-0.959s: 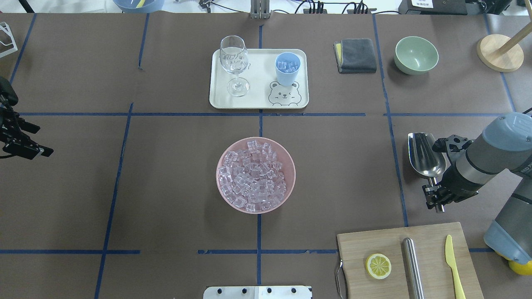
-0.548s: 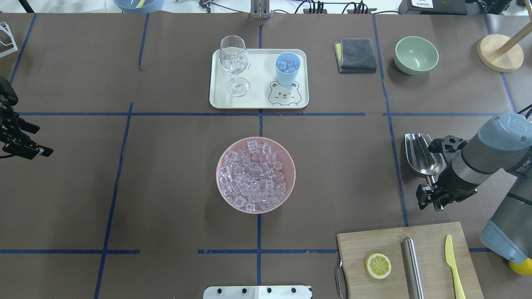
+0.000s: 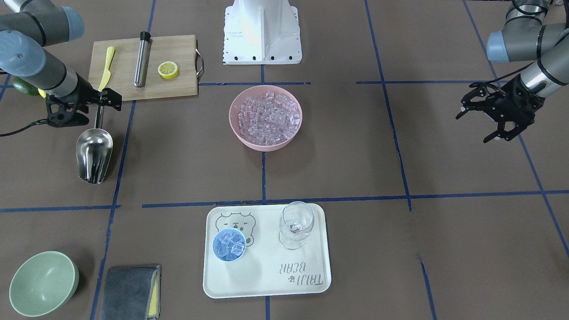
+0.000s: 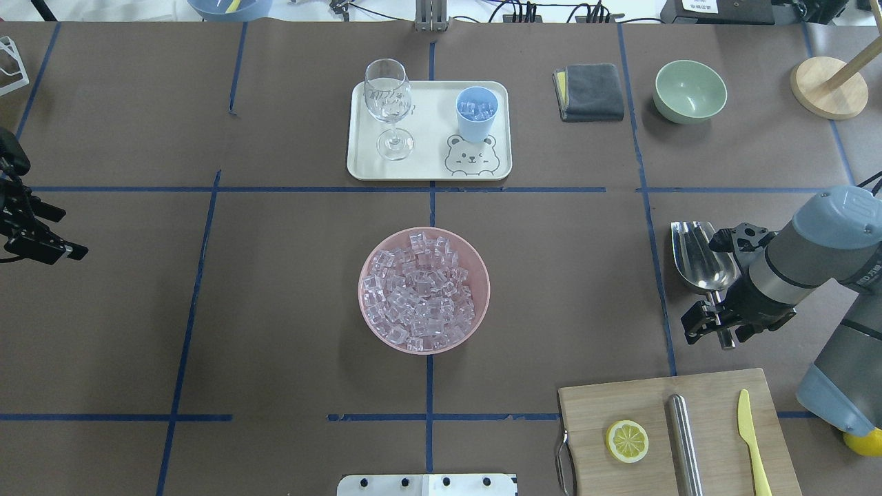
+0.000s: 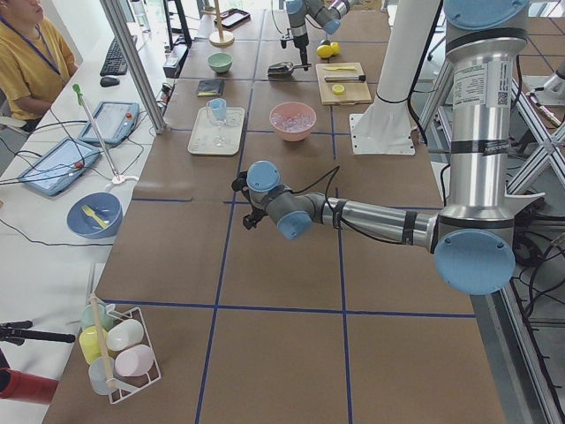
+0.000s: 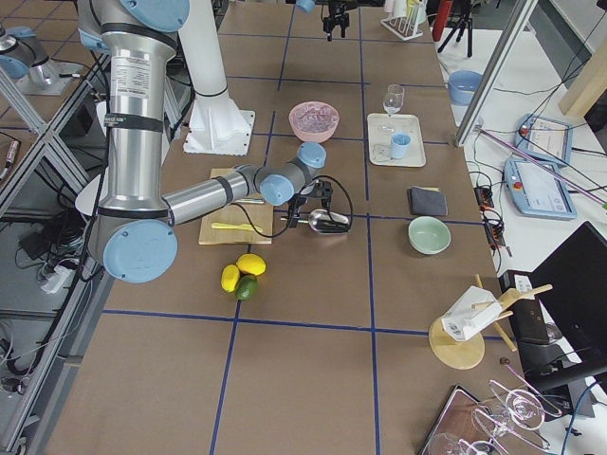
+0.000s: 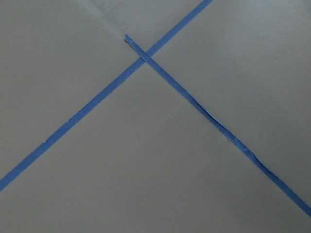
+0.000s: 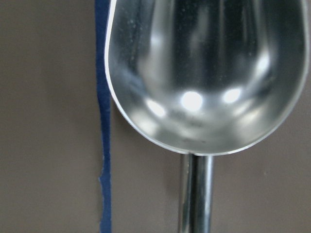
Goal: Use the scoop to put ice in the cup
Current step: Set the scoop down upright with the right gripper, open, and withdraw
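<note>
Scoop [image 4: 699, 258] empty and flat on the table [image 4: 275, 310] at the robot's right, handle between the parted, unclenched fingers of the right gripper [image 4: 716, 331]. Cup [image 4: 477, 114] upright on the cream tray [image 4: 427, 169] with a few cubes inside, most ice [image 4: 420, 293] heaped in the pink bowl [image 4: 360, 289] mid-table. Left gripper [image 3: 473, 126] well apart, fingers spread, grasping nothing.

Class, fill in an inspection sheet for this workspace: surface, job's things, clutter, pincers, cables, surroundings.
Surface: table, brown covering, blue tape grid.
Job's things: ice fills pink bowl; cup on tray holds some ice; scoop lies empty on table.
Clutter: wine glass, green bowl, grey cloth, cutting board with lemon slice, steel rod, yellow knife.
Pincers: right pincer open, straddling scoop handle; left pincer open, empty.
Cables: bundle at table's far edge.
Surroundings: person at side desk.
</note>
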Controlling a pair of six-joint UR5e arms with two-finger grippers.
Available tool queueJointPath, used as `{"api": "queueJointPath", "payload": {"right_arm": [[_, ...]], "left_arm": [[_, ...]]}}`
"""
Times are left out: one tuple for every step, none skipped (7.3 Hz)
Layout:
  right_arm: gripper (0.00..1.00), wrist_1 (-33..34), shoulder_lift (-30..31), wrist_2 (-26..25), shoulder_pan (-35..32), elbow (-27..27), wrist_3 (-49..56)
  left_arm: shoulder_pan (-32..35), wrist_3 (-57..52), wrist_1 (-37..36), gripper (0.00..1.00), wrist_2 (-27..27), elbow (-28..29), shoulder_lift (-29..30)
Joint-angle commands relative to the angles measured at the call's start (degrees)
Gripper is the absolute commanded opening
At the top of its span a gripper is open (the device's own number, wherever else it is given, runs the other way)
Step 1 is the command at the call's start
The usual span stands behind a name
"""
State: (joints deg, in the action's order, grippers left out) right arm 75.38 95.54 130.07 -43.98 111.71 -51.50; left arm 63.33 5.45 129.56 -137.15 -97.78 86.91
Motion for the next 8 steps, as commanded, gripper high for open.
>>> {"api": "queueJointPath", "payload": {"right_arm": [[1.0,0.12,3.76,0.1,-6.35,7.09,0.0],[1.0,0.12,4.56,0.27,-9.69,8.95,0.09],[1.0,0.03,4.91,0.97,-14.07,8.79,0.09],[1.0,0.29,6.05,0.98,-18.03,7.57,1.65],[1.0,0.47,6.58,0.98,-22.07,4.69,8.46],[1.0,0.56,6.93,0.98,-26.12,1.35,16.79],[1.0,1.0,6.85,0.98,-29.55,-1.55,22.96],[1.0,1.09,6.59,0.98,-30.98,-4.02,27.03]], "left_arm": [[4.41,0.0,-1.06,1.0,0.21,0.13,-2.26],[7.13,0.0,-1.93,1.0,0.3,0.22,-3.4],[10.64,0.0,-5.08,1.0,0.39,0.13,-4.46],[16.85,0.0,-11.72,1.0,2.56,0.13,-4.38],[20.48,0.0,-21.01,1.0,11.03,-0.04,-3.25],[21.3,0.0,-30.59,1.0,16.42,-0.22,1.2],[24.18,0.0,-39.91,1.0,12.99,-1.0,3.59],[25.43,0.0,-45.92,1.0,5.56,-1.8,3.96]]}}
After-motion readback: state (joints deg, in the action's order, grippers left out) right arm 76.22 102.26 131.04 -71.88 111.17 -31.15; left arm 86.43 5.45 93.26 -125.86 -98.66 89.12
